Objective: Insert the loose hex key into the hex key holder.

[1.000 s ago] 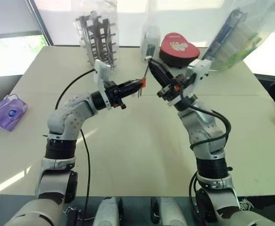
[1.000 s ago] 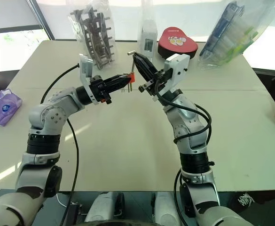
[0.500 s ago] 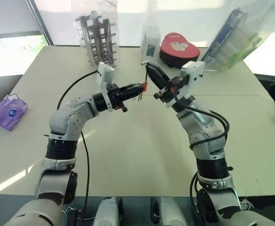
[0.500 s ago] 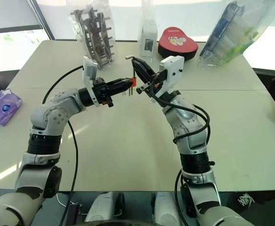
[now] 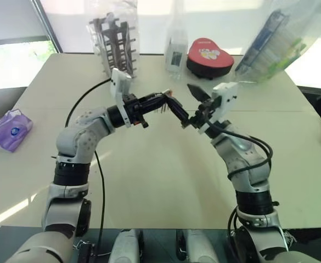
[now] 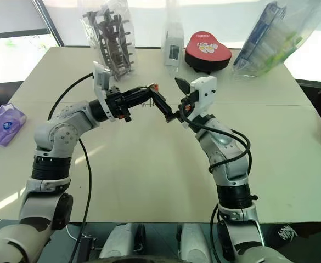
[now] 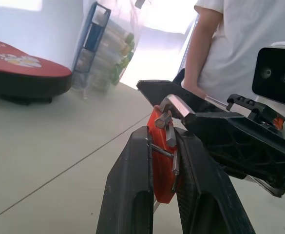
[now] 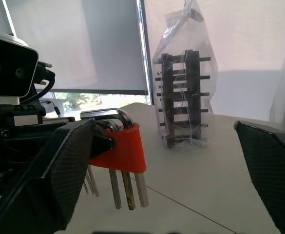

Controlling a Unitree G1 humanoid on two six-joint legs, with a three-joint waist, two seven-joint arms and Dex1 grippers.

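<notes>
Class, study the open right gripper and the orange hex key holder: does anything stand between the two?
Nothing visible does. The left gripper holds the hex key holder in the air. The right gripper is open right beside it, one finger close against the orange block, the other well apart.

Both head eyes look down over the table [image 5: 149,181] from above; each wrist camera sits close, looking along its own fingers (both share the hex key holder [image 8: 120,148]).
</notes>
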